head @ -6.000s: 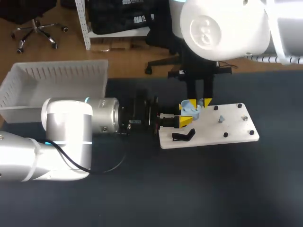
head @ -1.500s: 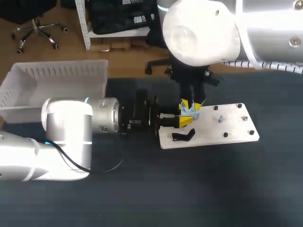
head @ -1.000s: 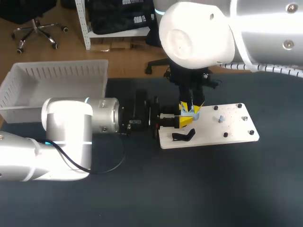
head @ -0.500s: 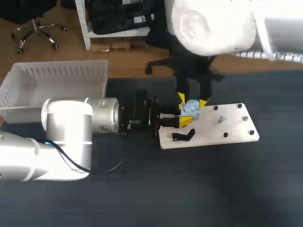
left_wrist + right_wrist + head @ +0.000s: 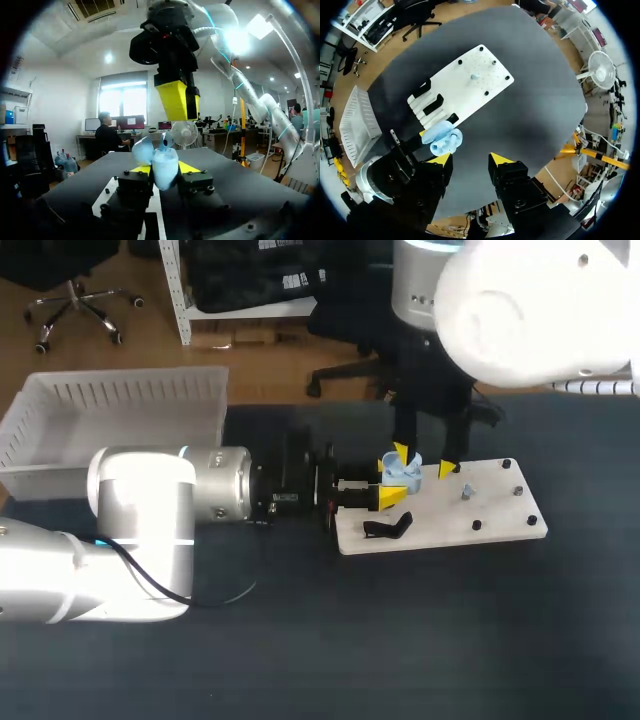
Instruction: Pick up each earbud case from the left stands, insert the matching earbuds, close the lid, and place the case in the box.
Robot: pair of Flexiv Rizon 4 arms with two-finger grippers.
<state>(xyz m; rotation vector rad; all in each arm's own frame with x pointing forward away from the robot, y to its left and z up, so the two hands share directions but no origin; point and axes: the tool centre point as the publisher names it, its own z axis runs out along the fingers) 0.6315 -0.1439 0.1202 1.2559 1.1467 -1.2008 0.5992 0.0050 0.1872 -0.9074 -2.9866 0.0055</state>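
Earbud case (image 5: 162,161) clamped, left gripper (image 5: 164,170); right gripper (image 5: 470,160) wide.

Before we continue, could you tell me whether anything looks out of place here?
Nothing looks spilled or damaged. The left gripper holds the earbud case, lid open, under the open right gripper; one small blue piece stands on the white board.

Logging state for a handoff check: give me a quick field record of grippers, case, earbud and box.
left gripper: shut on the earbud case, at the board's edge
right gripper: open, holding nothing, raised over the case
earbud case: light blue, lid looks open
earbud: one small blue piece on the white board
box: white, far left of the table
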